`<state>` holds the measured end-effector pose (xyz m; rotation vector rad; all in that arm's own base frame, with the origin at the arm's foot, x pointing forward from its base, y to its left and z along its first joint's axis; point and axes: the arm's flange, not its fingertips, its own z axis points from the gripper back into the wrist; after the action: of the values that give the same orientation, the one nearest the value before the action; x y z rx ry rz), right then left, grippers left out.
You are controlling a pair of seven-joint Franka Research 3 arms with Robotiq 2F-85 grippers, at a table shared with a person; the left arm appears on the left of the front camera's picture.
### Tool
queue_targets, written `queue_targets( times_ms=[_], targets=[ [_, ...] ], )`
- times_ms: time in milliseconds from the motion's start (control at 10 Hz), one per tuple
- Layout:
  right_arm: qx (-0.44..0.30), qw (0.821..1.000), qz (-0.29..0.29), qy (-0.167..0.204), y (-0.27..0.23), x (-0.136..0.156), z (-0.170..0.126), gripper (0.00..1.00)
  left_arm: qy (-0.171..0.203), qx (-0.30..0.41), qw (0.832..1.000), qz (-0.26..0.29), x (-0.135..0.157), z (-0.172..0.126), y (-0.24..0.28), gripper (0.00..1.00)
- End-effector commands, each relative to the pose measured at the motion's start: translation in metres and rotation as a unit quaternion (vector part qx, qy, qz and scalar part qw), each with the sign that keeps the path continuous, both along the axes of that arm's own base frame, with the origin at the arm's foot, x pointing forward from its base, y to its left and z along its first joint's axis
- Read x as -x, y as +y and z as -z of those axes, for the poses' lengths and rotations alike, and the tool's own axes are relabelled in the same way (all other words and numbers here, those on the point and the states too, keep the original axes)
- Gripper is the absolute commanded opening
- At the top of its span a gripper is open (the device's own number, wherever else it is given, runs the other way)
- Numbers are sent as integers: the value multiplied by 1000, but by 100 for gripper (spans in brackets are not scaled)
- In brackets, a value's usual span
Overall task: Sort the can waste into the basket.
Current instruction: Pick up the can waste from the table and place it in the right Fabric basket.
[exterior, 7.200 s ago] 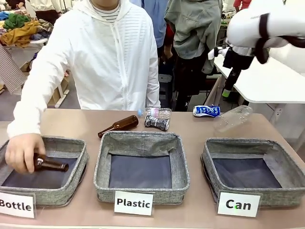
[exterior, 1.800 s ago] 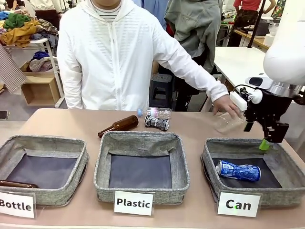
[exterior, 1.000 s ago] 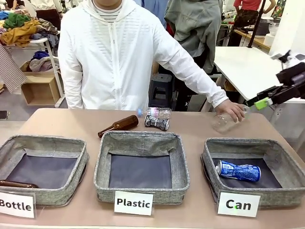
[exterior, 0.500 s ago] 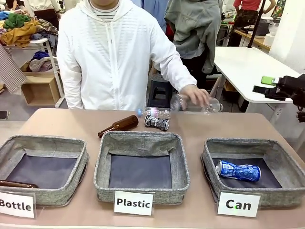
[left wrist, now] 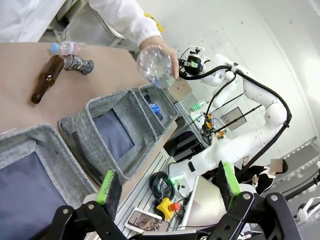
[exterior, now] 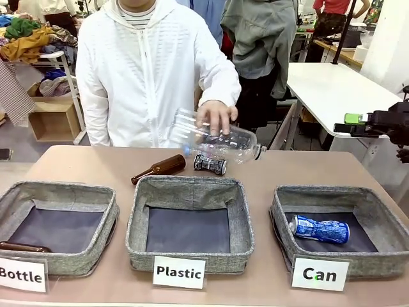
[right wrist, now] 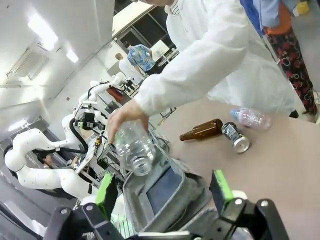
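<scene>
Sending either arm's open jaws toward the black crushed can (exterior: 210, 164) is risking hitting the person's hand (exterior: 216, 117) at its 12 o'clock.

three bins stand in a row at the front of the tabletop (exterior: 262, 173): bottle bin (exterior: 108, 224) left, plastic bin (exterior: 192, 187) middle, can bin (exterior: 332, 195) right. one can (exterior: 321, 229) lies in the can bin. the other can (exterior: 210, 164) lies behind the plastic bin, with a glass bottle (exterior: 160, 169) just left of it. a hand (exterior: 216, 117) holds a plastic bottle (exterior: 217, 142) above them.
</scene>
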<state>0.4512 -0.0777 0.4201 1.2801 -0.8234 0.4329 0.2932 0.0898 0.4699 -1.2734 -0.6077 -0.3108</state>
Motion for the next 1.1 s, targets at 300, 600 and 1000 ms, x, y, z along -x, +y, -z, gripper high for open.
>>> queue_targets(
  times_ms=[300,600,1000],
  targets=[
    [-1,1000,-6,-2,-5,-1,-3,100,2,12,1000,-3,1,-3,-2,100],
    [-1,1000,-6,-2,-5,-1,-3,100,2,12,1000,-3,1,-3,-2,100],
    [-2,1000,1,0,-3,1,0,100,2,12,1000,-3,1,-3,-2,100]
  ],
)
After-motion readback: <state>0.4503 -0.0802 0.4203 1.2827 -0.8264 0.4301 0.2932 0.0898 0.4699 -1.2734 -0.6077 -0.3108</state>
